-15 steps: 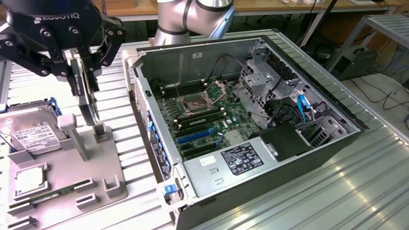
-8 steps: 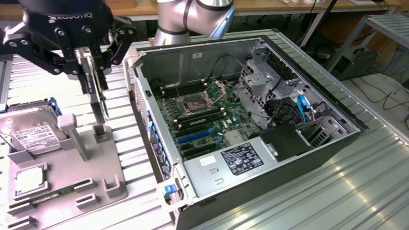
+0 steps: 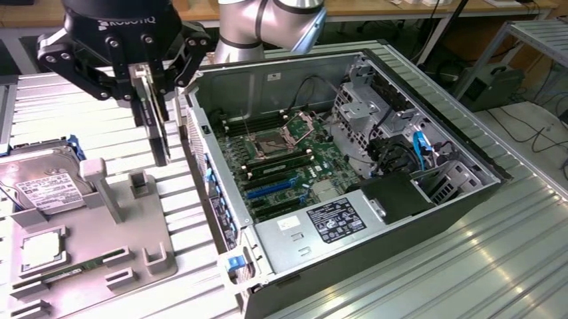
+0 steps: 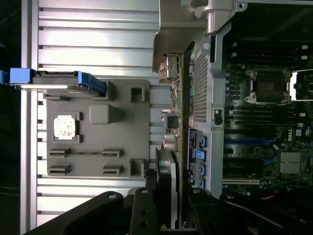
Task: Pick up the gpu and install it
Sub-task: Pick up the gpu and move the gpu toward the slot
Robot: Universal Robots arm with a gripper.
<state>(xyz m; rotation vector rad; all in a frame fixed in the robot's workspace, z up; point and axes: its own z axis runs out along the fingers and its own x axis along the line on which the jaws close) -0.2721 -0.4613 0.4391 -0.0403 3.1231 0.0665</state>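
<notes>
My black gripper (image 3: 149, 78) is shut on the gpu (image 3: 158, 126), a thin dark card that hangs on edge below the fingers. It is held in the air above the grey fixture (image 3: 120, 232), just outside the open computer case (image 3: 426, 193), on the exterior view's left of the case wall. In the wrist view the gpu (image 4: 174, 122) is seen edge-on, with its silvery bracket (image 4: 168, 66) at the far end, running alongside the case's rear wall. My gripper (image 4: 166, 208) clamps the card's near end. The motherboard (image 3: 284, 156) with blue slots (image 3: 273, 189) lies inside the case.
The fixture holds a silver hard drive (image 3: 40, 183) in blue rails, a CPU chip (image 3: 40, 249) and a green memory stick (image 3: 71, 271). Everything stands on a ribbed metal table (image 3: 497, 266). Cables and a drive cage (image 3: 373, 113) crowd the case's far side.
</notes>
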